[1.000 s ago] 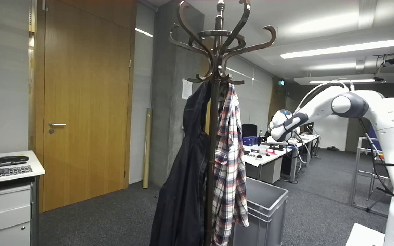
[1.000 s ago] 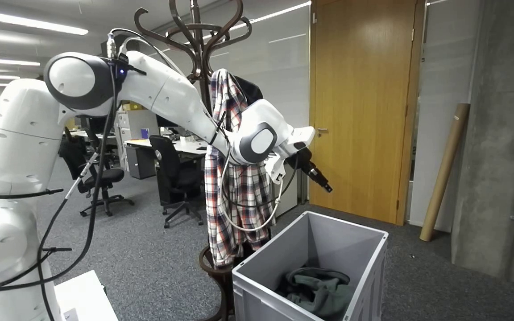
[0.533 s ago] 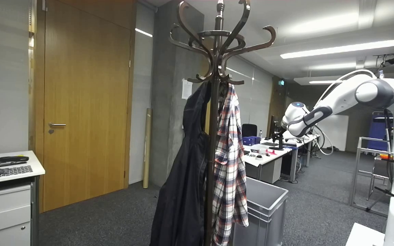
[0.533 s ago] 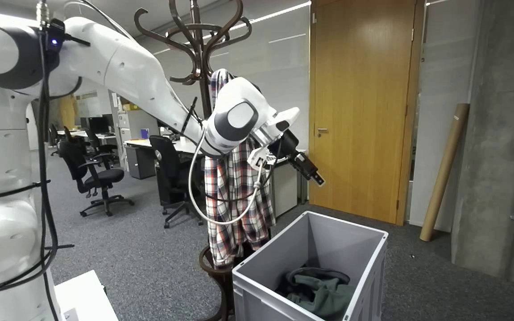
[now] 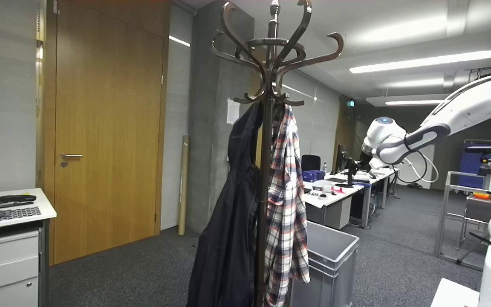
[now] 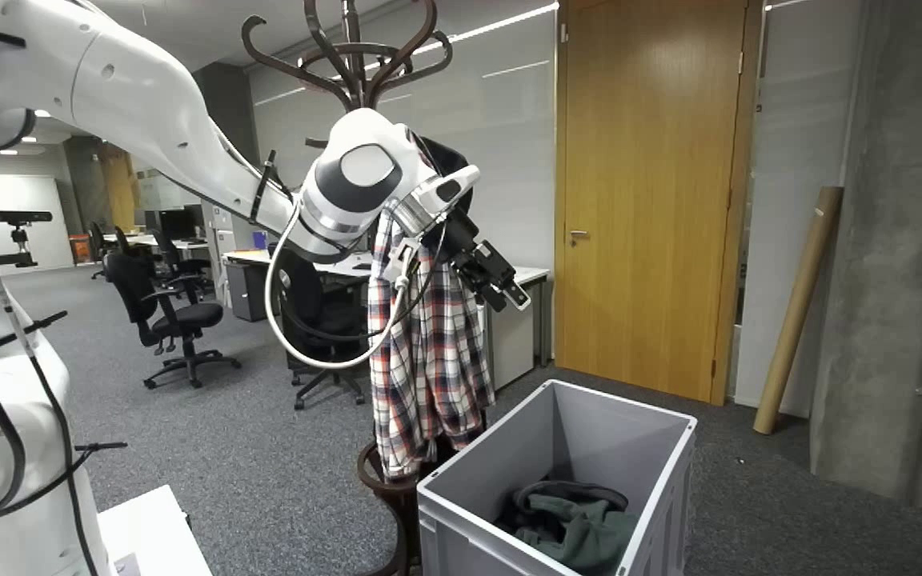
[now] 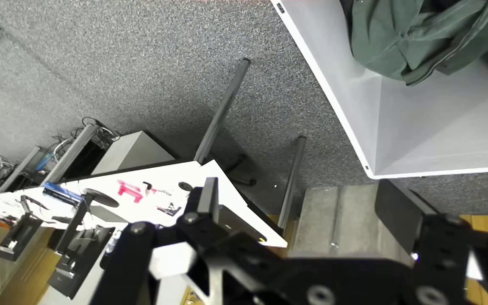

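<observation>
My gripper point(image 7: 303, 203) is open, with nothing between its two dark fingers. In an exterior view my gripper point(image 6: 509, 298) hangs tilted downward, higher than the grey crate point(image 6: 613, 436) and apart from it. A dark green cloth point(image 6: 589, 532) lies crumpled in the crate; the cloth point(image 7: 430, 42) and crate point(image 7: 430, 140) also show in the wrist view. A red, white and navy plaid shirt point(image 6: 445, 376) hangs on a brown coat rack point(image 5: 264, 179) behind the gripper. A dark jacket point(image 5: 230, 221) hangs beside the plaid shirt point(image 5: 286, 192). The gripper touches nothing that I can see.
A white desk point(image 7: 223, 190) with small items and monitors stands beyond the crate. Office chairs point(image 6: 185, 308) stand behind the arm. A wooden door point(image 6: 645, 200), a leaning cardboard tube point(image 6: 799, 312) and a low cabinet point(image 5: 11, 260) stand round the area.
The arm has drawn back toward its base, leftward in one view and rightward in another. The gripper has turned and its two fingers now show apart. Crate, cloth, shirt and jacket have not moved.
</observation>
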Robot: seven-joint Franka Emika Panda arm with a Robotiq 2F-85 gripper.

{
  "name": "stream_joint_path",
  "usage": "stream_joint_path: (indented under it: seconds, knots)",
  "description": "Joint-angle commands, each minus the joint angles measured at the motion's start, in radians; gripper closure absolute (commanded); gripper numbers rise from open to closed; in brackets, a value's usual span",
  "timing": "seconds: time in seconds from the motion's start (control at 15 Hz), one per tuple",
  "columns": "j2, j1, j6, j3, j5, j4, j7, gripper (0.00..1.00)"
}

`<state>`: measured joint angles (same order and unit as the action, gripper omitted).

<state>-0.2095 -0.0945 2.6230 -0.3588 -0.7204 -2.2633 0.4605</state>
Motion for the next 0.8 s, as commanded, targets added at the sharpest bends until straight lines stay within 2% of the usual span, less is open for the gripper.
stream_joint_path:
  seconds: [0.0,0.27,0.33,0.73]
  knots:
    - [-0.089,-0.099,0.014,0.096,-0.019,-0.073,-0.122,0.0]
    - [-0.114,-0.125,0.066,0.118,0.034,-0.107,-0.246,0.0]
    - [-0.072,-0.141,0.034,0.14,0.035,-0.068,-0.195,0.0]
    - [-0.065,-0.154,0.034,0.156,0.038,-0.071,-0.198,0.0]
